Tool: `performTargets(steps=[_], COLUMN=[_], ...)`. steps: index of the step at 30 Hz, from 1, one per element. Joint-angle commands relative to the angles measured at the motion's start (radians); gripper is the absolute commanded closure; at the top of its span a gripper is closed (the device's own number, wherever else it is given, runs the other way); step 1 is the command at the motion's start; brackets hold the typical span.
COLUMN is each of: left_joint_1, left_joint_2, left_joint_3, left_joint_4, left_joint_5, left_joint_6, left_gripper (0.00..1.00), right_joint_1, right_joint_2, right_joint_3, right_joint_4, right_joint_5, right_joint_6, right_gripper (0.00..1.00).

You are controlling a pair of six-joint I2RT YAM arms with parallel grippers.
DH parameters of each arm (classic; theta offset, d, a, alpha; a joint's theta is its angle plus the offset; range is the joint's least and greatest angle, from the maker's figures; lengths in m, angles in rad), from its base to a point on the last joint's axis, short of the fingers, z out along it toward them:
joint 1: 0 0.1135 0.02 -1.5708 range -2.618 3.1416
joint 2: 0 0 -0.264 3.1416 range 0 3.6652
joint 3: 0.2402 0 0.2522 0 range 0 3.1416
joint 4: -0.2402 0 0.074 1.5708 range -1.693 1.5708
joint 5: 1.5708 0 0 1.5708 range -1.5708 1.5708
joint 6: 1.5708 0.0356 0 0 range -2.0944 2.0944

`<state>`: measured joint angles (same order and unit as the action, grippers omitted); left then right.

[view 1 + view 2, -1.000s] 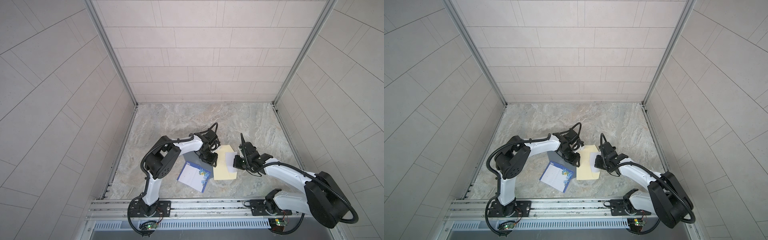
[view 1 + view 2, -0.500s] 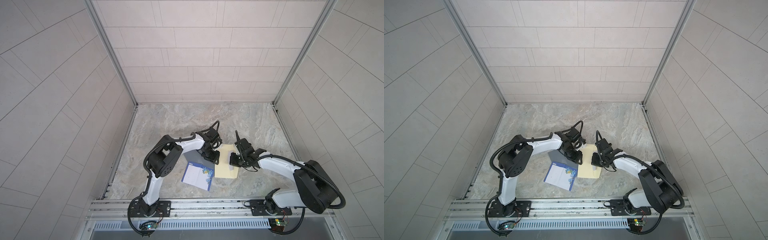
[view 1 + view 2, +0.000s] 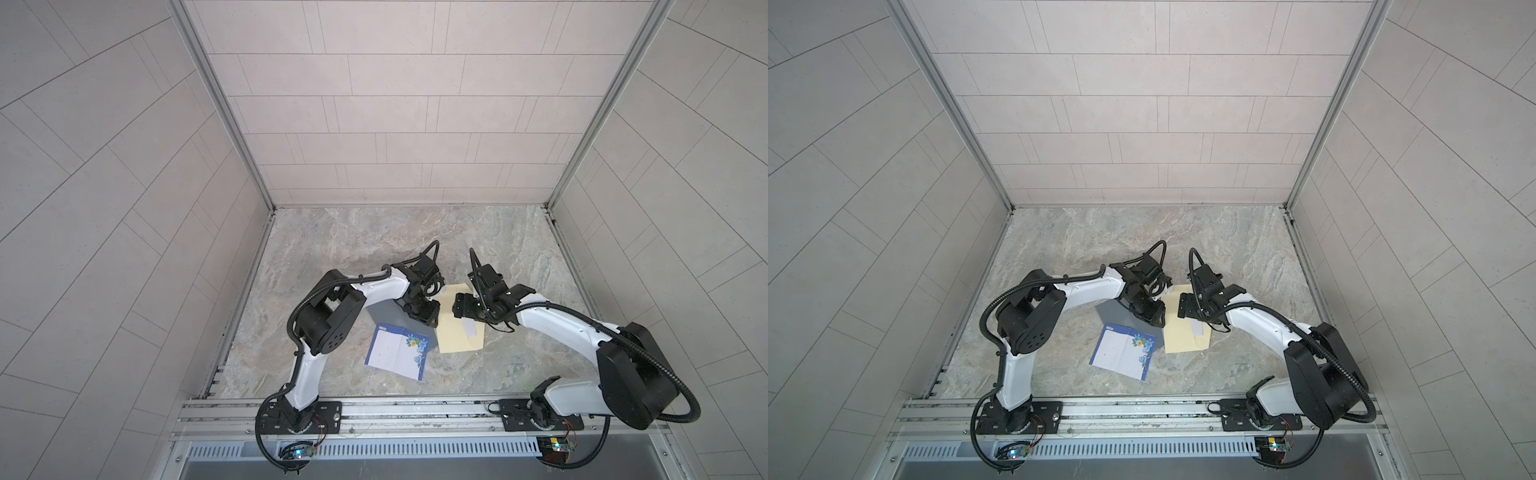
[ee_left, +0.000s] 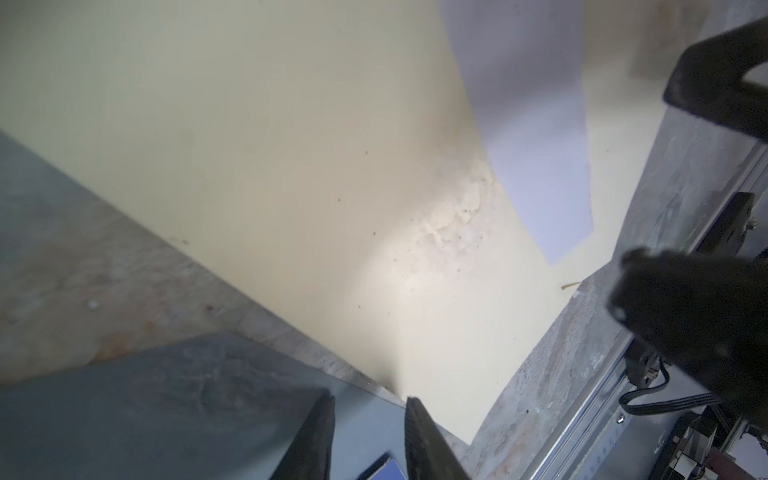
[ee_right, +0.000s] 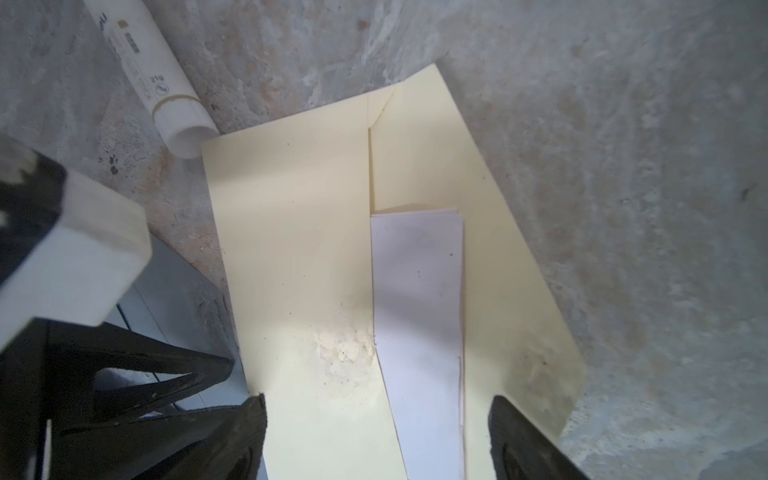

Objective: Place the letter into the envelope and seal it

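Cream paper, matt and smooth, makes up the envelope, which lies flat on the marble table near the middle, between the two claws. Its flap is folded open to the right, so the right wrist view shows the pocket on one side of the crease and the flap's inner face on the other. A white folded letter lies on the flap side with one long edge along the mouth of the pocket; how far it goes in cannot be told. Just beside that edge the pocket carries a pale, crumbly, roughened patch with dark specks.

The right claw hangs over the envelope with its jaws spread wide, one on each side of the letter, gripping nothing. The left claw sits at the envelope's left edge, its jaws parted by a narrow gap with nothing seen between them.

A white glue stick lies just off the envelope's far corner. Left of the envelope rests a grey sheet, and nearer, a blue-edged card printed with flowers
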<state>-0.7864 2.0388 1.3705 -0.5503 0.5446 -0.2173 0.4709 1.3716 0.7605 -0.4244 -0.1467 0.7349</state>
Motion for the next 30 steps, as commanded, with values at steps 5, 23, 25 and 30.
performTargets(steps=[5, 23, 25, 30], left_joint_1=[0.001, 0.002, 0.003, 0.003], left_joint_2=[0.003, 0.061, 0.061, 0.059], left_joint_3=[0.018, 0.074, 0.076, 0.078], left_joint_4=[0.004, 0.022, 0.029, 0.038], left_joint_5=[0.004, -0.001, 0.003, 0.016], left_joint_6=[0.004, 0.002, -0.001, 0.005], left_gripper=[0.64, 0.66, 0.66, 0.65], right_joint_1=[-0.012, -0.014, -0.012, -0.011], right_joint_2=[0.08, 0.163, 0.17, 0.177], right_joint_3=[0.026, -0.042, -0.052, -0.073], right_joint_4=[0.0, 0.307, 0.336, 0.386], right_joint_5=[0.024, -0.27, -0.277, -0.277], right_joint_6=[0.01, 0.095, 0.108, 0.139], right_gripper=[0.15, 0.18, 0.18, 0.18])
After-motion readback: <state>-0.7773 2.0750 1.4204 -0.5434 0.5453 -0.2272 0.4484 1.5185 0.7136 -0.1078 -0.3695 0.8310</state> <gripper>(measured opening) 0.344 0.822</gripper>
